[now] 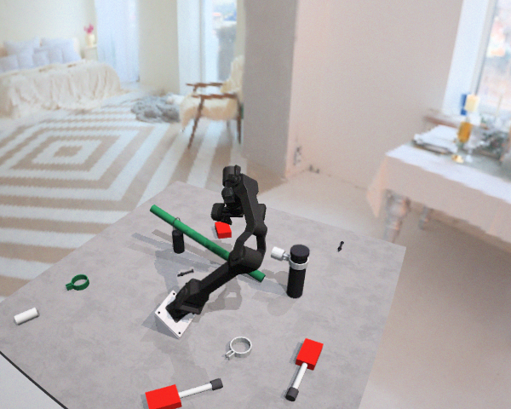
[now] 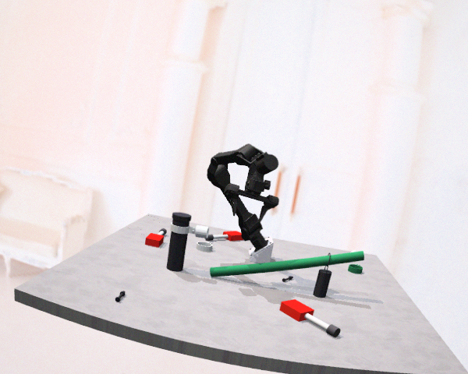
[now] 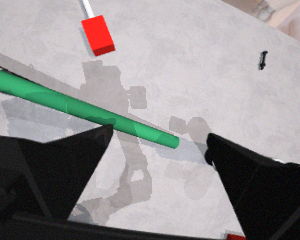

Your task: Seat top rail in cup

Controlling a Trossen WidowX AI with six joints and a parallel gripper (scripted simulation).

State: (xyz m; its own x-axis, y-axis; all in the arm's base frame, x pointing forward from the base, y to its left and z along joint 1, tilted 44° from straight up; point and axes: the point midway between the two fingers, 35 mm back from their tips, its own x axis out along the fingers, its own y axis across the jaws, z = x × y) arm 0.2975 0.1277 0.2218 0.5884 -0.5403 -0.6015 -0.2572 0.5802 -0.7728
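Observation:
The green rail (image 1: 198, 239) (image 2: 266, 266) (image 3: 80, 106) runs through the wire loop on the small black post (image 1: 178, 242) (image 2: 322, 284). It slopes down toward the big black post (image 1: 295, 279) (image 2: 177, 251), and its low end lies short of that post, below cup height and outside the cup. The light grey rail-end cup (image 1: 278, 253) (image 2: 202, 231) hangs sideways from the brace band (image 1: 298, 264) (image 2: 179, 229), which sits up near the post cap. My gripper (image 2: 248, 217) (image 3: 159, 133) is open and empty, above the rail and not touching it.
Red mallet-like tools lie about: one behind the rail (image 1: 223, 230) (image 2: 296, 309) (image 3: 97, 35), two nearer the arm's base side (image 1: 309, 353) (image 1: 163, 398). A loose grey band (image 1: 240, 347) (image 2: 204, 246), a green band (image 1: 80, 282) (image 2: 355, 269), a white cylinder (image 1: 25, 315) and small bolts (image 1: 340, 245) (image 1: 186, 273) also lie there.

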